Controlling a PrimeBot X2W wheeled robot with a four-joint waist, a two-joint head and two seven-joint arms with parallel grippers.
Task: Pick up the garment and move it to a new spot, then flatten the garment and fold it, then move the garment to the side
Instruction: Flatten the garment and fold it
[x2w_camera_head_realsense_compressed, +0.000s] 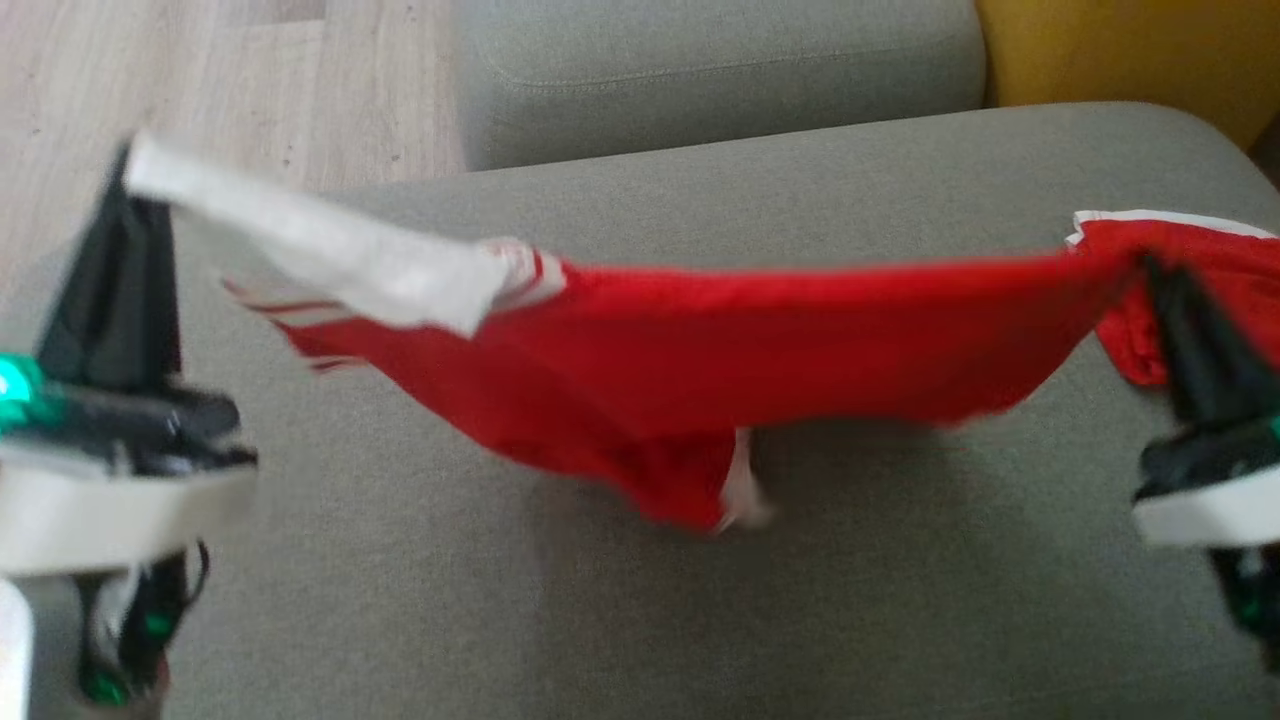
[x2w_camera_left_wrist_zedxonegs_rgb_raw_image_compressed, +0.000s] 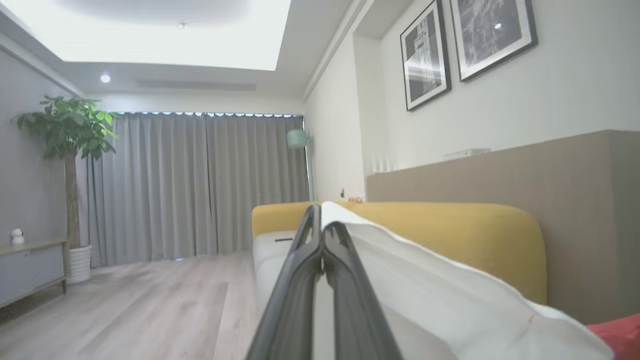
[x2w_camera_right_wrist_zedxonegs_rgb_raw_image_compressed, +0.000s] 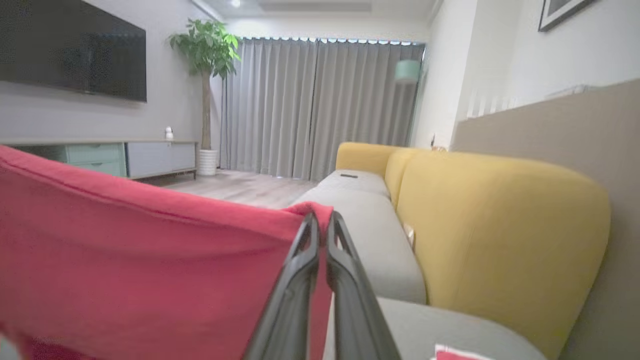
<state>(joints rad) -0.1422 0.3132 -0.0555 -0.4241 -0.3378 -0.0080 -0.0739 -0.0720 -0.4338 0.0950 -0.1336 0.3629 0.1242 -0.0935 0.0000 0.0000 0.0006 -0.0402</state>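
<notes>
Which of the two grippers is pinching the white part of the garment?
The left gripper: it is shut on the white end of the garment, while the right gripper is shut on red cloth.

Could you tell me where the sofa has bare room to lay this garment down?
The grey seat cushion is bare under and in front of the hanging garment, between the left gripper and right gripper. A narrower bare strip runs behind it, up to the next cushion. Both side edges are crowded by the grippers.

Soft even light, heavy motion blur
</notes>
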